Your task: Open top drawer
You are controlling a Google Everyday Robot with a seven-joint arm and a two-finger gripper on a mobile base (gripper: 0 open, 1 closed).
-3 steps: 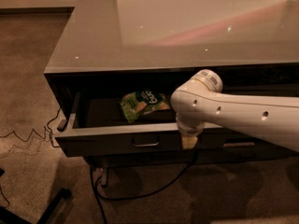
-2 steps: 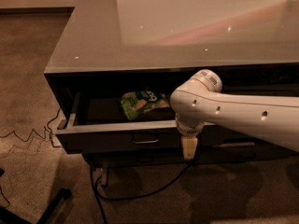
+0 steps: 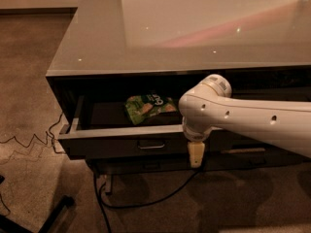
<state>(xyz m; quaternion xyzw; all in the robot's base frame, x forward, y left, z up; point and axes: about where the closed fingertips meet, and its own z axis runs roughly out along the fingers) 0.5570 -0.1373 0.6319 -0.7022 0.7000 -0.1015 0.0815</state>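
Note:
The top drawer [image 3: 112, 141] stands pulled out from under the grey countertop [image 3: 160, 33]. Its dark front carries a small rectangular pull handle [image 3: 150, 143] at the centre. A green snack bag [image 3: 148, 106] lies inside it, towards the back. My white arm reaches in from the right. My gripper [image 3: 196, 155] hangs pointing down in front of the drawer's front, to the right of the handle and apart from it. Its cream tip reaches below the drawer's lower edge. The arm hides the right part of the drawer.
A neighbouring drawer front with its own handle [image 3: 243, 150] sits to the right, partly behind the arm. Black cables [image 3: 146, 198] run over the brown carpet under the cabinet and at the left [image 3: 29, 142]. A dark bar [image 3: 48, 215] lies at the lower left.
My gripper has dropped a little lower in front of the drawer's face. The drawer stays pulled out about the same, and the bag has not moved.

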